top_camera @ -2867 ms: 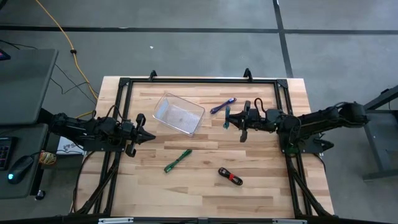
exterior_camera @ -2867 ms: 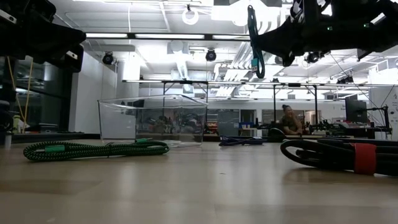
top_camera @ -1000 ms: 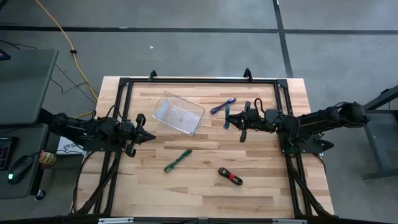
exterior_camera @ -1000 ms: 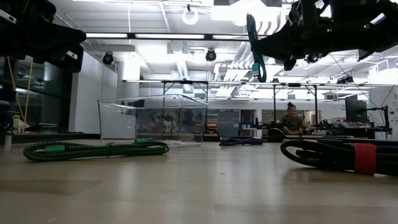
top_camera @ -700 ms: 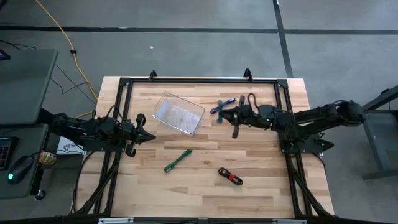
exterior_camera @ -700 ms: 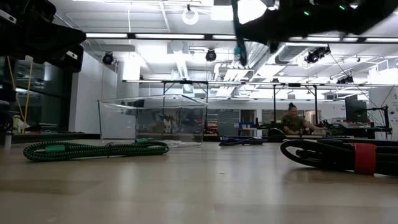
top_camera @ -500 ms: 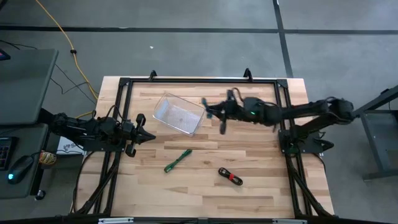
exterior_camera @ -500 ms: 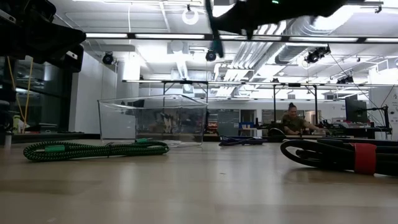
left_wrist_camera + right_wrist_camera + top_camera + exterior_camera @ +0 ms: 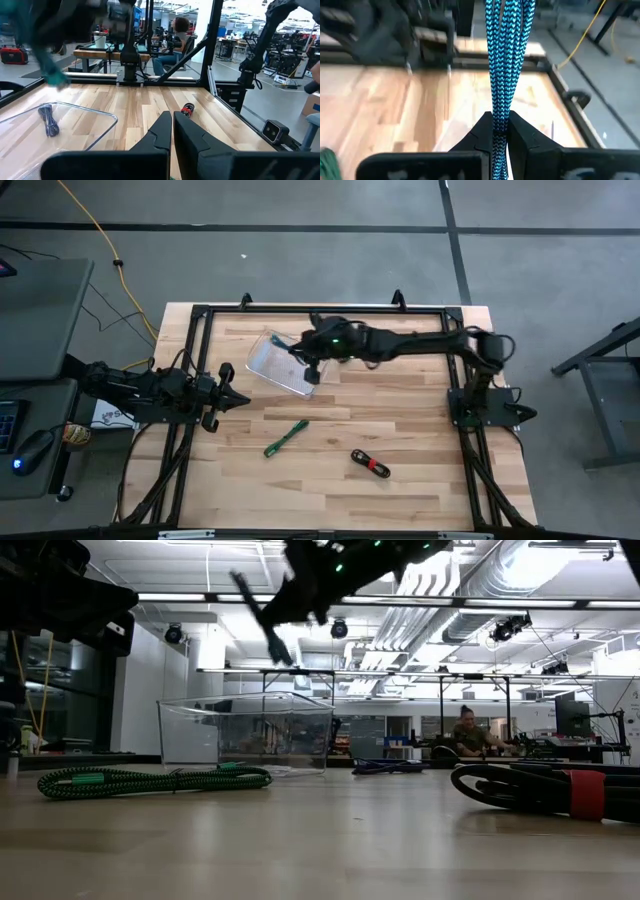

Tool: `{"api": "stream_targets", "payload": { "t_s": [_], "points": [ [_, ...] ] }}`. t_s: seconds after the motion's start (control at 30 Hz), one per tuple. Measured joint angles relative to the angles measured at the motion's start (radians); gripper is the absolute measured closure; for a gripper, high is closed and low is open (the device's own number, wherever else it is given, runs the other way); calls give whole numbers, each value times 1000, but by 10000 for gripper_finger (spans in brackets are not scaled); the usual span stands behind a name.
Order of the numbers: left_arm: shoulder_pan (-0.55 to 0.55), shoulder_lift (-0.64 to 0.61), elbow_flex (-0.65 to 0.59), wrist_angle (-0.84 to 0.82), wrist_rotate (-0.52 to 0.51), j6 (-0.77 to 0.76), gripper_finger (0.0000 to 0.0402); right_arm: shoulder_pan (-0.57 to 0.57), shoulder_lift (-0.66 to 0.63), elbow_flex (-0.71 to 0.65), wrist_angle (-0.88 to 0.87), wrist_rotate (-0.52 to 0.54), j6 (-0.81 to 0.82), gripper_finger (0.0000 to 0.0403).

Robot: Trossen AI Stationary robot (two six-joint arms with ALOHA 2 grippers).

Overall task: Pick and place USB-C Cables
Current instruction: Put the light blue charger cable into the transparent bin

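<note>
My right gripper [image 9: 308, 360] reaches across the table and hovers over the clear plastic bin [image 9: 285, 362]; it is shut on the teal cable [image 9: 507, 50]. My left gripper [image 9: 240, 398] waits shut near the table's left edge, pointing right, also seen in its own view [image 9: 172, 127]. The green cable [image 9: 285, 437] lies flat on the wood toward the near side. The black cable with the red band [image 9: 370, 464] lies to the right of it. The purple cable [image 9: 385, 766] lies on the table just right of the bin; the right arm hides it from above. My right gripper pinches the teal cable's bundled strands [image 9: 500, 112] between its two fingers [image 9: 482, 127]. The bundle lies along the fingers and runs on past their tips. It is lifted clear of the table, and in the low view it slants down and outward [image 9: 262, 620] above the bin.
The bin [image 9: 245, 730] stands left of centre toward the far side. A black frame rail [image 9: 320, 308] runs around the tabletop. The right arm [image 9: 420, 345] spans the far right part. Bare wood lies at the centre and near edge. A person [image 9: 465, 730] sits far behind.
My right arm has swung fast toward the table's left, from the right-centre to above the bin, still shut on the teal cable. The cable hung straight down before and now trails at a slant. The left arm and the other cables have stayed put.
</note>
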Motion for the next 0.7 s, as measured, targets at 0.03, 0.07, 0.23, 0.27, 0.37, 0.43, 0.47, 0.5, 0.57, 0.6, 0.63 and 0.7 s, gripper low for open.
{"api": "stream_targets", "payload": {
  "t_s": [0.03,0.07,0.23,0.27,0.37,0.43,0.47,0.5,0.57,0.6,0.63,0.7],
  "points": [
    [0,0,0,0,0,0,401,-4,24,18,-27,0,3,389],
    [0,0,0,0,0,0,401,-9,47,35,-52,0,3,389],
    [0,0,0,0,0,0,401,-24,144,68,-98,-2,3,389],
    [0,0,0,0,0,0,401,-28,156,68,-101,-2,3,389],
    [0,0,0,0,0,0,401,-40,187,69,-93,-1,10,389],
    [0,0,0,0,0,0,401,-48,205,69,-97,-1,24,389],
    [0,0,0,0,0,0,401,-51,212,69,-100,-1,26,389],
    [0,0,0,0,0,0,401,-55,218,69,-111,2,25,389],
    [0,0,0,0,0,0,401,-60,221,69,-127,16,25,389],
    [0,0,0,0,0,0,401,-61,220,69,-138,25,23,389],
    [0,0,0,0,0,0,401,-62,220,69,-148,36,23,389],
    [0,0,0,0,0,0,401,-64,220,69,-177,51,22,389]
  ]
}}
